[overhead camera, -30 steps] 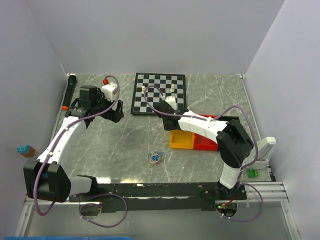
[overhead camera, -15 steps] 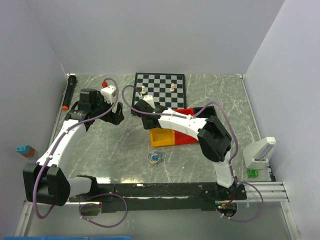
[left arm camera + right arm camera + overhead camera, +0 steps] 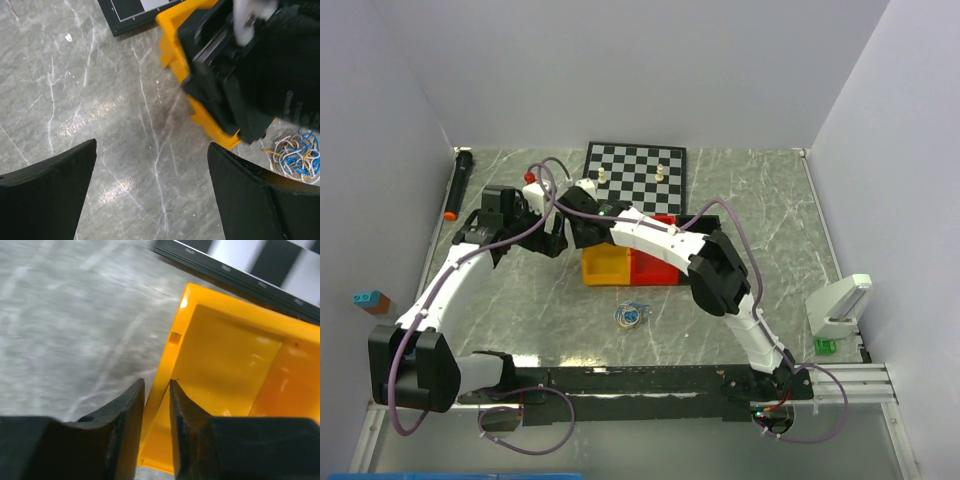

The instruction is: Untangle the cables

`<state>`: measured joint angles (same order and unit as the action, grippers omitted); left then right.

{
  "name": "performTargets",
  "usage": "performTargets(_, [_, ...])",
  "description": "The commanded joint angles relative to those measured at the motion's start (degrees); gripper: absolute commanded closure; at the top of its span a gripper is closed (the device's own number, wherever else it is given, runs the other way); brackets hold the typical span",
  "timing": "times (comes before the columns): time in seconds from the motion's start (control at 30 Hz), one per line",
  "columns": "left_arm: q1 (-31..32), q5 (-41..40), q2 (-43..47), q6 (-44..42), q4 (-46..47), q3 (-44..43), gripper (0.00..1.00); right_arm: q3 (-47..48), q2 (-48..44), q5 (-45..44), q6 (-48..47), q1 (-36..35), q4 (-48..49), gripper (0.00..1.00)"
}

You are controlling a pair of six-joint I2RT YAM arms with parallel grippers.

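Observation:
The cables (image 3: 632, 315) lie as one small knot of blue, orange-yellow and whitish wires on the marble table, near the front middle. The same cables (image 3: 295, 160) show at the right edge of the left wrist view. My right gripper (image 3: 582, 232) is shut on the left wall of a yellow bin (image 3: 605, 267); in the right wrist view the right gripper (image 3: 157, 385) has one finger on each side of the yellow bin (image 3: 230, 355) wall. My left gripper (image 3: 152, 145) is open over bare table, just left of the right gripper, and holds nothing.
A red bin (image 3: 660, 268) sits against the yellow one. A chessboard (image 3: 638, 175) with a few pieces lies at the back. A black marker (image 3: 457, 180) lies along the left edge. A white device (image 3: 840, 300) stands at the right edge.
The right arm has swung left, and the yellow and red bins have slid left with it. The left arm has barely moved. The cables lie where they were.

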<state>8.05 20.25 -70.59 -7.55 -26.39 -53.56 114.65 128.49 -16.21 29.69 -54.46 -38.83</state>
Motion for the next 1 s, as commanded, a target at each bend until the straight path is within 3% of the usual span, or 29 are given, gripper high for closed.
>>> performTargets(0.0, [-0.23,0.06,2.12,2.1,2.31,0.3,0.03,5.41,-0.34,6.78,-3.58,-1.44,5.42,0.6])
performTargets(0.13, [-0.49,-0.65,2.65,2.45,2.22,0.39,0.03,0.86,-5.15,8.56,-6.05,-1.7,9.11,0.41])
performTargets(0.3, [-0.5,1.28,2.56,2.19,1.78,-0.14,0.03,-11.0,-16.49,4.71,-7.11,-0.83,12.46,0.31])
performTargets(0.53, [-0.32,6.63,1.07,0.26,0.29,-0.58,0.03,-38.06,-39.07,1.62,-5.69,2.95,16.32,0.31])
performTargets(0.63, [1.17,9.1,1.41,-0.97,-0.06,-0.49,0.03,-48.35,-46.46,5.9,-8.15,2.34,18.34,0.35])
performTargets(0.8, [9.07,8.06,3.0,-3.96,0.46,1.08,0.03,-62.51,-52.19,17.33,-10.18,1.46,24.92,0.46])
performTargets(0.97, [13.91,12.25,3.35,-8.43,-0.76,3.2,0.03,-70.25,-53.34,20.69,-10.8,0.41,31.26,0.5])
